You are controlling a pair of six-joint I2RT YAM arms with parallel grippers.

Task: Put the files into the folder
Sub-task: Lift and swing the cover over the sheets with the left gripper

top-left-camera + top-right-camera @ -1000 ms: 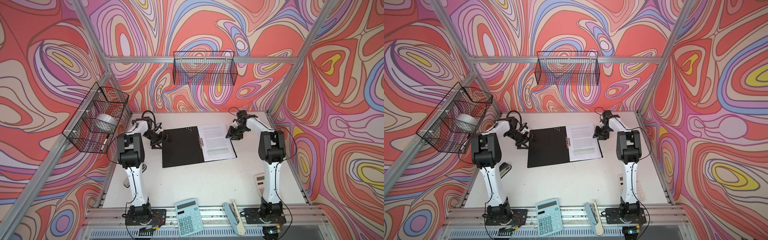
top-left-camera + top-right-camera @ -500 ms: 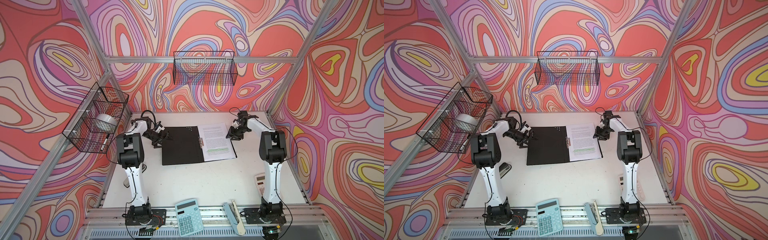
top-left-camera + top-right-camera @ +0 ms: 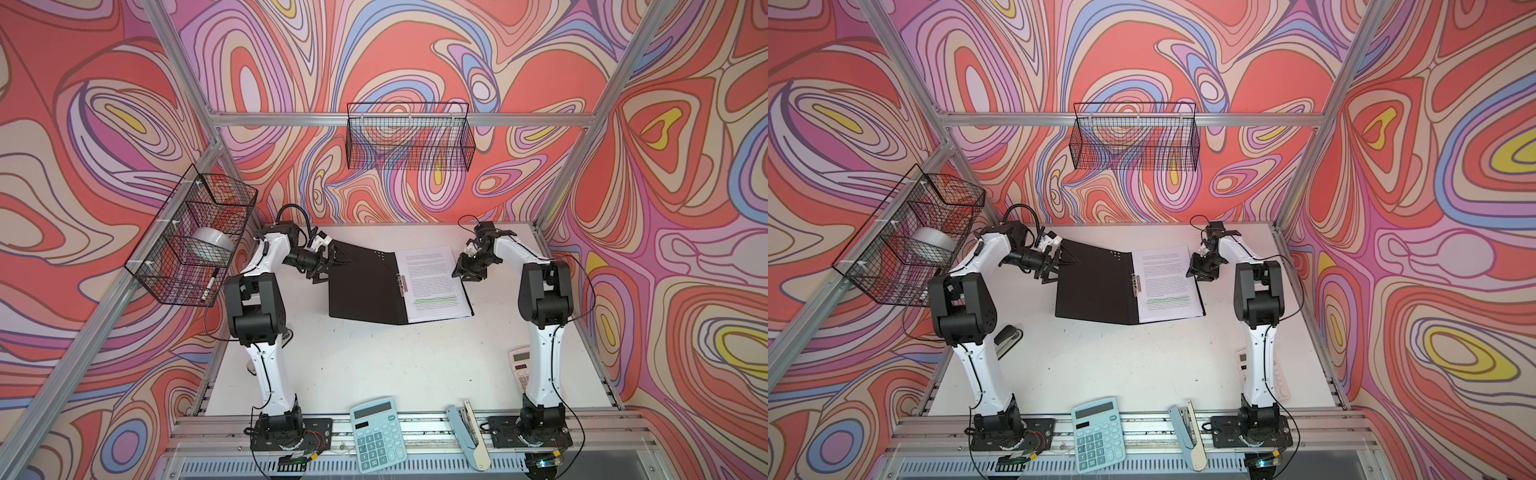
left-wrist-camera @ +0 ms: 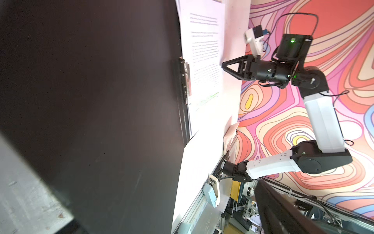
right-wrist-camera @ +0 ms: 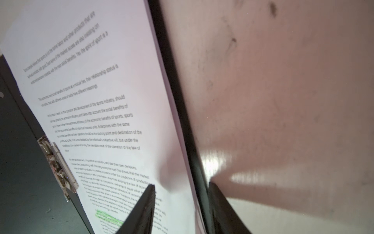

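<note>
Left gripper (image 3: 330,268) is spread wide right at the far left corner of the folder (image 3: 365,291), and that left half is tipped up off the white table (image 3: 374,365). The folder lies open mid-table, black inside up, metal clip (image 3: 401,284) at the spine. The files (image 3: 432,282) sit on its right half, green lines showing. Right gripper (image 3: 464,276) is roughly half spread, with one finger over the paper and the other just past the folder's right edge, gripping nothing.
</note>
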